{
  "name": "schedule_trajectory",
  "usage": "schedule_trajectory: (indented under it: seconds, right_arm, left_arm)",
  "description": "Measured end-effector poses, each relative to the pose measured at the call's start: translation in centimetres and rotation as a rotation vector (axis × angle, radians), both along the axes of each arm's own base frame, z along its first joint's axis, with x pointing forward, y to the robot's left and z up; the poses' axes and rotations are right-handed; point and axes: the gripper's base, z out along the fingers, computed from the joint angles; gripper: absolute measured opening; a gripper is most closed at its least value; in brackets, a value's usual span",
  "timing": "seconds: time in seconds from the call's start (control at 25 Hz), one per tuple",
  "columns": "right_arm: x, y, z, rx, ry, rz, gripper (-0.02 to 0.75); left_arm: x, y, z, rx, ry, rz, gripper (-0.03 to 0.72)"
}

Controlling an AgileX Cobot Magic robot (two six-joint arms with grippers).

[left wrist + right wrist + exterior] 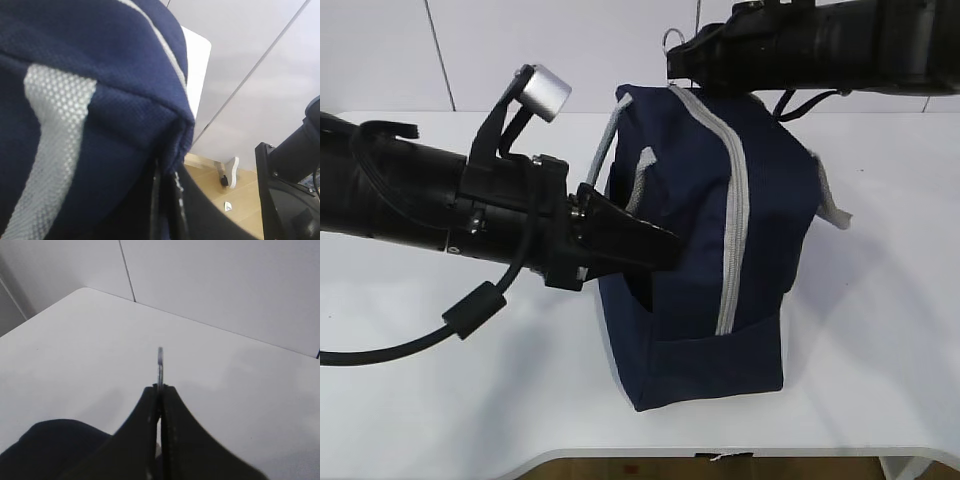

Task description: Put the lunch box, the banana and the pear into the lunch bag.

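Note:
The navy-blue lunch bag (pixel 720 250) stands tilted on the white table, and its grey zipper (pixel 735 200) runs over the top, looking closed. My left gripper (pixel 665 250) is shut on a fold of the bag's fabric at its left side; in the left wrist view the jaws (pixel 167 172) pinch the blue cloth (pixel 100 75). My right gripper (pixel 675 55) is shut on the zipper's ring pull (pixel 672 38) at the bag's far top end; the ring (pixel 160 365) sticks out past the tips (pixel 160 387). The lunch box, the banana and the pear are out of view.
The white table (pixel 880 330) runs to a front edge near the bottom of the exterior view. A grey webbing handle (pixel 835 205) hangs off the bag's right side. A pale wall stands behind the table.

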Motion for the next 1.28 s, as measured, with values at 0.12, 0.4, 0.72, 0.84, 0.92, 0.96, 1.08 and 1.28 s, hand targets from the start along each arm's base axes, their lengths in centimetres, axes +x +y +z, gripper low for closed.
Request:
schedule_trajectory:
  seconds: [0.12,0.4,0.72,0.84,0.92,0.96,1.08,1.28]
  right_arm:
    - [0.7,0.1,-0.4,-0.008,0.000,-0.007,0.006]
    - [1.2,-0.3,-0.8,-0.051,-0.003,-0.044,0.006]
    - [1.6,-1.6,-0.8,-0.059,-0.003,-0.083,0.006]
    - [1.8,-2.2,-0.8,-0.060,-0.002,-0.099,0.006]
    - [1.8,-2.4,-0.9,-0.062,0.001,-0.106,0.006]
    - [1.8,-2.6,-1.0,-0.065,0.004,-0.113,0.006]
    - [1.8,-2.8,-1.4,-0.074,0.018,-0.126,0.006]
    - [1.5,-3.0,-1.5,-0.076,0.026,-0.136,0.006]
  left_arm:
    - [0.0,0.0,0.0,0.005,0.005,-0.002,-0.004]
    - [0.0,0.1,-0.2,0.017,0.016,0.004,-0.004]
    - [0.4,0.3,-0.4,0.049,0.016,0.060,-0.005]
    - [0.6,0.3,-0.5,0.058,0.021,0.082,-0.005]
    - [0.8,0.4,-0.6,0.070,0.023,0.104,-0.005]
    - [0.9,0.5,-0.5,0.076,0.019,0.121,-0.005]
    - [1.2,0.9,-0.2,0.100,-0.008,0.177,-0.005]
    - [1.9,1.7,0.3,0.159,-0.066,0.298,-0.005]
